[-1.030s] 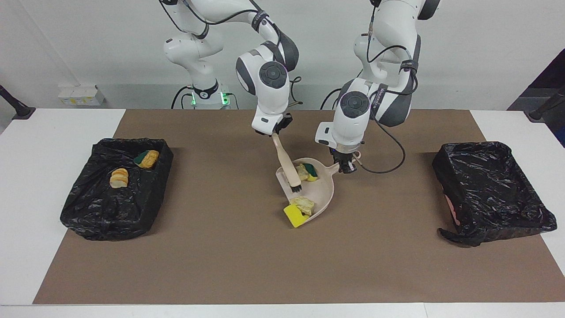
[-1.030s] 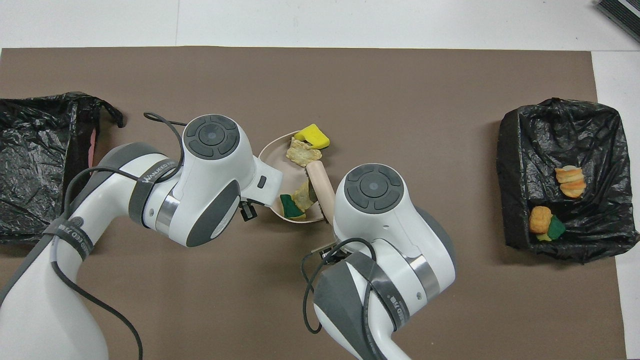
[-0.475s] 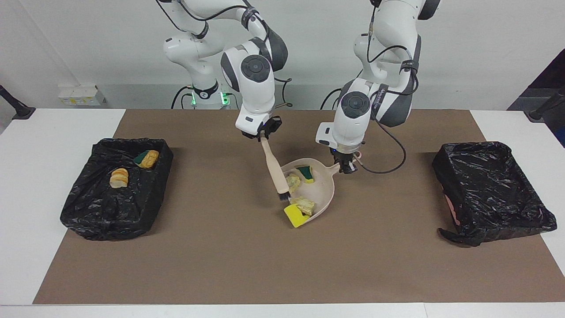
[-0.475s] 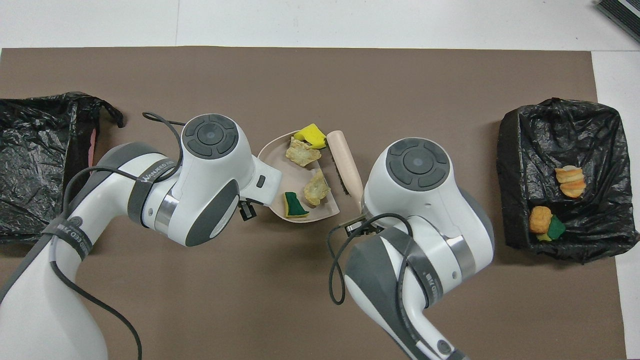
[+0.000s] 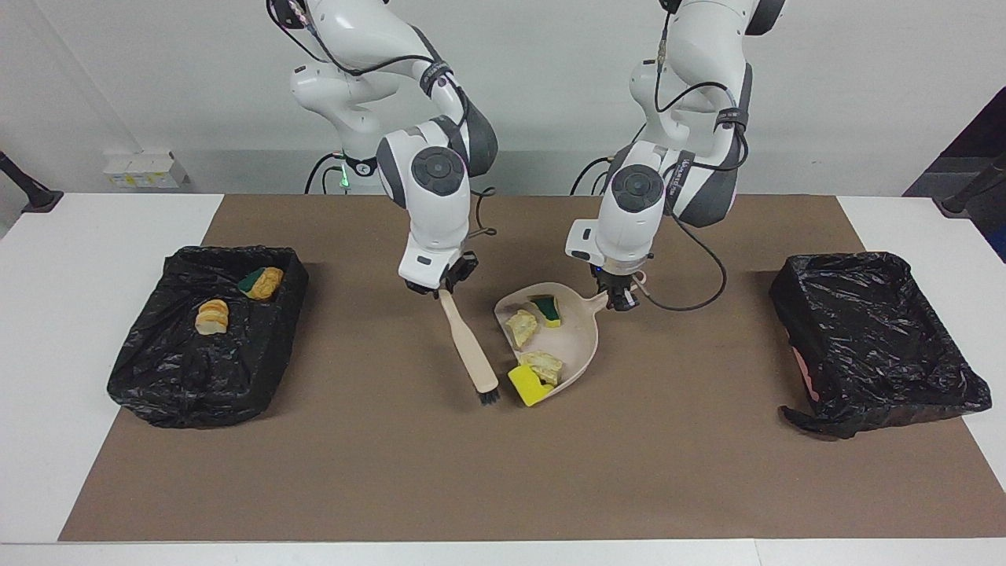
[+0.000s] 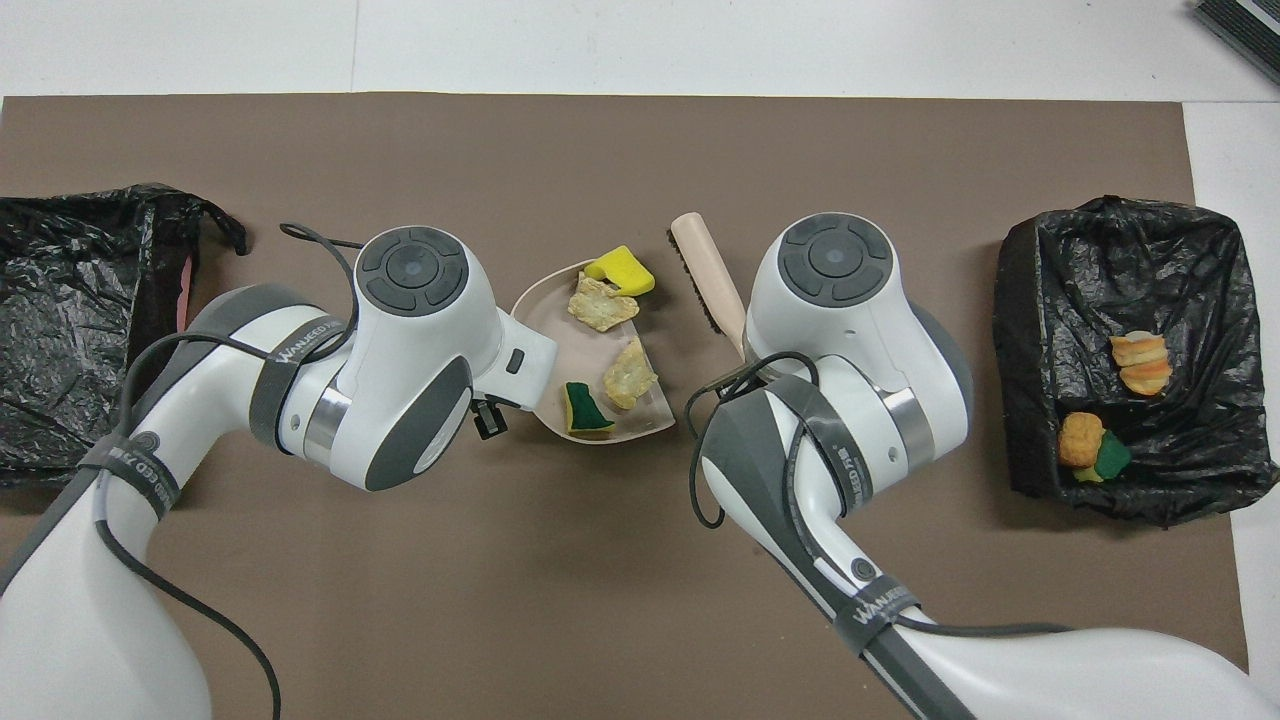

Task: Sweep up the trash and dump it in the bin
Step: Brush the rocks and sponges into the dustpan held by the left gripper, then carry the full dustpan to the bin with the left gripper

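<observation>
Meanwhile the right end effector (image 5: 445, 288) is clamped on the brush (image 5: 470, 350) handle, bristles down on the brown mat beside the dustpan (image 5: 580, 332). The left end effector (image 5: 621, 297) pinches the dustpan's handle. Three scraps lie inside the pan; a yellow sponge (image 5: 528, 385) sits at its lip. More scraps rest in the black bin (image 5: 157, 377) toward the right arm's end of the table (image 5: 47, 330).

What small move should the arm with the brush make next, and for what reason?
Probably a short sweep toward the dustpan. The yellow sponge lies at the pan's open lip, only partly on it, and the brush in the right gripper stands just beside it. The left gripper holds the pan's handle.
</observation>
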